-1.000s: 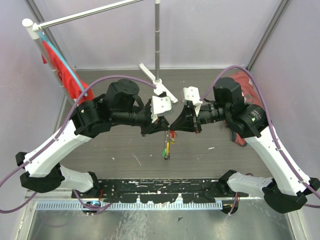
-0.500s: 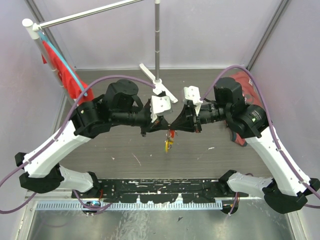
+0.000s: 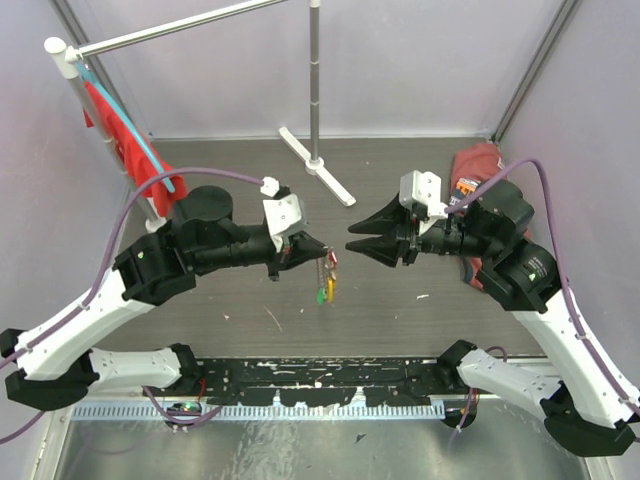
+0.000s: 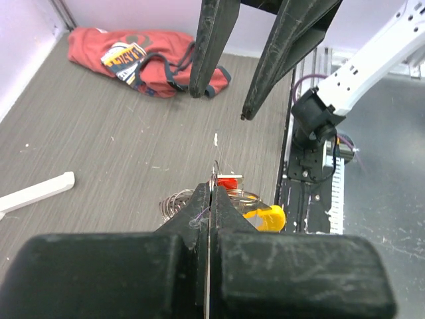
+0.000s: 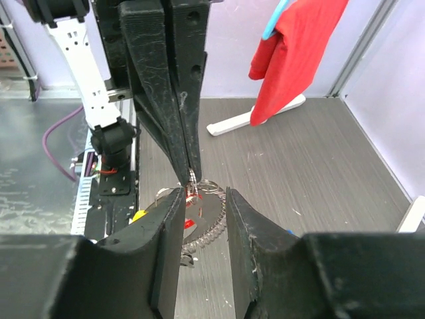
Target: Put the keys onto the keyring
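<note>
Top view: my arms just parted, left gripper (image 3: 320,246) pinching the dangling keyring (image 3: 327,277), right gripper (image 3: 352,238) open and empty, but threading doesn't look done yet.

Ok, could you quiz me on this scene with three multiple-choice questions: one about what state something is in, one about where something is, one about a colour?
1. The right gripper is: A open and empty; B shut on a key; C shut on the chain.
2. The keyring is: A dropped, held by neither arm; B dangling from the left gripper; C pinched in the right gripper.
3. Its curved tag is: A blue; B white; C yellow.

Answers: 1 A, its fingers stand apart, clear of the keyring in the top view. 2 B, the shut left fingers pinch it and it hangs below them. 3 C, yellow shows plainly in the left wrist view.
</note>
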`<state>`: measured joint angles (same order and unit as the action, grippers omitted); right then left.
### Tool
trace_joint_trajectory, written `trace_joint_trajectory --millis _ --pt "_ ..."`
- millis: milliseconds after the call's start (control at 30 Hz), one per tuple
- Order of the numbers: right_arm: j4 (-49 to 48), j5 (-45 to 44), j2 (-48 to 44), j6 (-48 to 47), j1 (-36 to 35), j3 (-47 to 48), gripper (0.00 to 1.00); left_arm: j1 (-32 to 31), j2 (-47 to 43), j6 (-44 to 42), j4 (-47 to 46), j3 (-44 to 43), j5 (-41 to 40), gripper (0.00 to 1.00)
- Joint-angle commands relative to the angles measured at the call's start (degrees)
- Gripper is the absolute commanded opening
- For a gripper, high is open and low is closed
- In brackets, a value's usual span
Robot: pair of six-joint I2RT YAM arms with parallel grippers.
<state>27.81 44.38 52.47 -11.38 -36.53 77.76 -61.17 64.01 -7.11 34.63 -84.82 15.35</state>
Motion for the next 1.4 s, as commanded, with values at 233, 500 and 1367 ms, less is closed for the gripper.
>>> trace_joint_trajectory --millis 233,500,1367 --pt "-5.51 3.79 3.13 4.58 -0.05 -0.44 0.36 -0.01 -7.03 6.78 -17.95 8.27 -2.33 0.00" --pt "-6.99 5.36 3.52 5.85 -0.07 -0.93 0.38 -0.01 -6.91 6.72 -17.71 8.45 -2.75 0.00" --pt "-7.54 6.64 4.84 6.46 -0.08 -0.82 0.09 -0.01 -6.19 5.36 -16.06 8.11 -2.92 0.00"
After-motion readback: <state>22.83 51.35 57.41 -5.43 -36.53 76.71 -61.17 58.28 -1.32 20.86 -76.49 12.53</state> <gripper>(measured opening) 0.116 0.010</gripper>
